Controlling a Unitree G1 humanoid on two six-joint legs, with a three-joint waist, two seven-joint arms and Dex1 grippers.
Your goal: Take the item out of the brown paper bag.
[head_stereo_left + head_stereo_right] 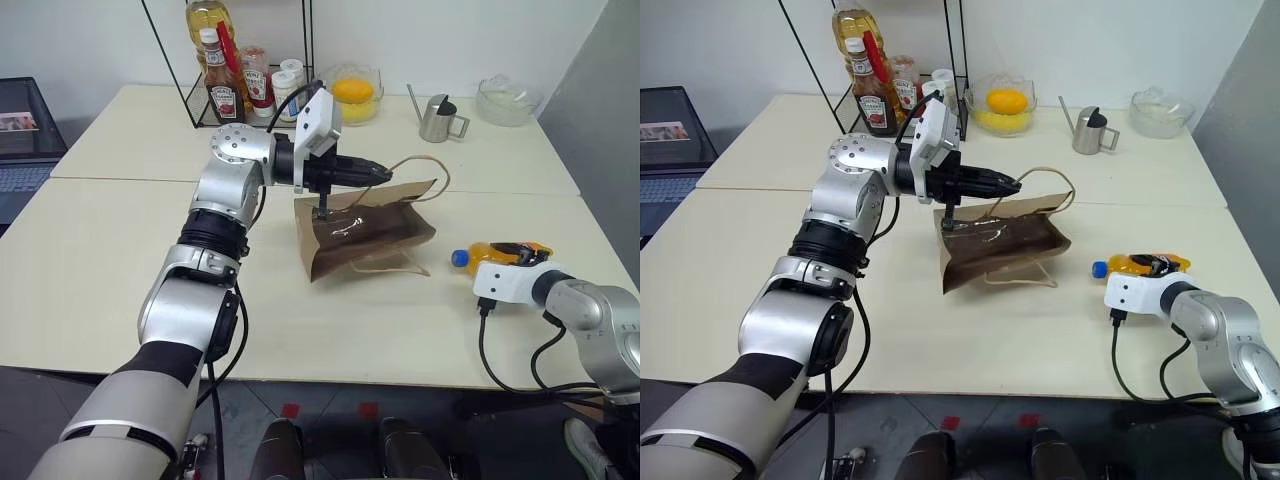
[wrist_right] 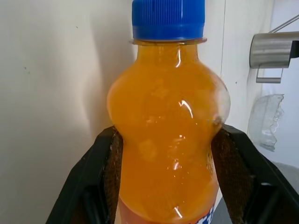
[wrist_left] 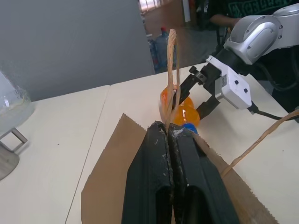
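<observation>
Head view: left gripper pinched shut on a thin tan cord handle of the plain brown kraft paper bag; small orange bottle with blue cap, out at the bag's 3 o'clock, clamped in the right gripper. Left wrist view: handle slipping, bag dropping. Right wrist view: rounded bottle squirting free, rolling off.

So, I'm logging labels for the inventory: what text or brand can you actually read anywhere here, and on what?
"HEINZ", only roughly legible: label of the ketchup bottle in the wire rack.
Second red sauce bottle: label too small to read.
Orange drink bottle in the right claw: label edge cut off, unreadable.
Brown paper bag: no print.
</observation>
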